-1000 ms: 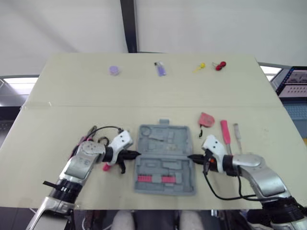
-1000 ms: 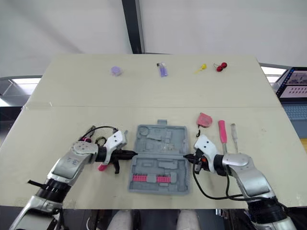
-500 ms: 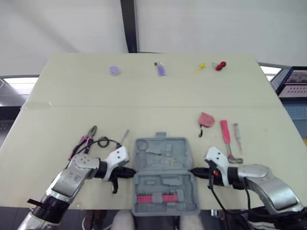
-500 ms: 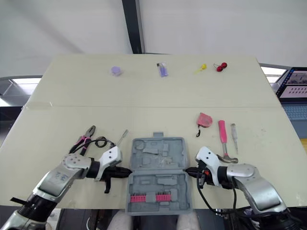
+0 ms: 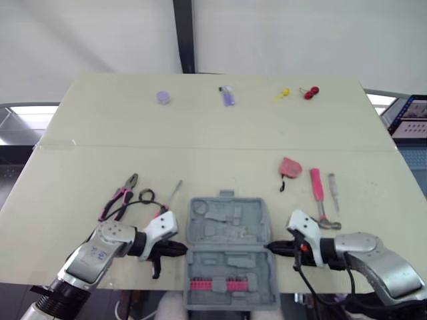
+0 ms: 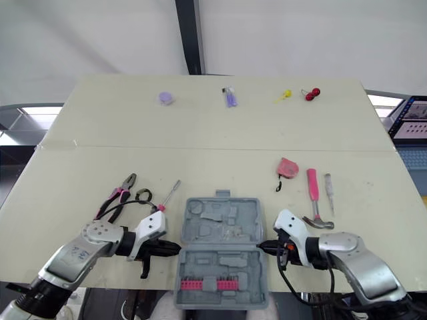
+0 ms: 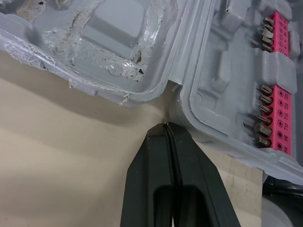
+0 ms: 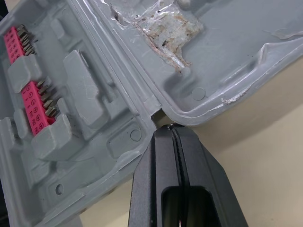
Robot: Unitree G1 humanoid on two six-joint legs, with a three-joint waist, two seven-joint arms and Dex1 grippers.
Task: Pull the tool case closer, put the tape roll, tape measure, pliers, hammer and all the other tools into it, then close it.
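arms (image 5: pixel 100 250): shiny silver, round
wrists (image 5: pixel 163 227): white blocks
fingers (image 7: pixel 156 179): black, long, thin tips
cables (image 5: pixel 305 283): black, thin, curly

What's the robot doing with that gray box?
The robot has a gripper on each side of the open gray tool case, which lies at the near edge of the table. The left gripper and right gripper are both shut, with their tips at the case's hinge notches. No tools have been packed yet: the pliers, screwdriver, tape measure and hammer lie on the table.
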